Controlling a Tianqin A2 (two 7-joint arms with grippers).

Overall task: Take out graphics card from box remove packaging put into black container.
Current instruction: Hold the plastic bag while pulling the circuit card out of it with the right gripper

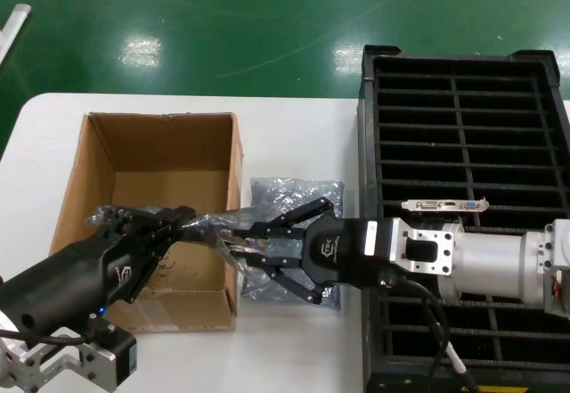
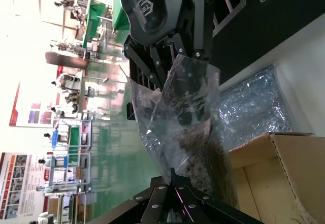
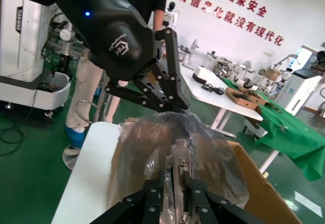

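My left gripper (image 1: 181, 221) is shut on one end of a crinkly silver packaging bag (image 1: 209, 224), held over the near right corner of the brown cardboard box (image 1: 98, 157). My right gripper (image 1: 239, 241) faces it, opening around the silver end bracket of the graphics card (image 3: 181, 167) at the bag's other end. The rest of the card is still inside the bag (image 3: 152, 142). In the left wrist view the left gripper (image 2: 172, 174) pinches the bag (image 2: 188, 112), with the right gripper (image 2: 175, 49) beyond. The black container (image 1: 370, 126) stands at the right.
A second silver bag (image 1: 294, 192) lies flat on the white table between box and container; it also shows in the left wrist view (image 2: 254, 107). A second card (image 1: 445, 204) stands in a slot of the container, just above my right arm.
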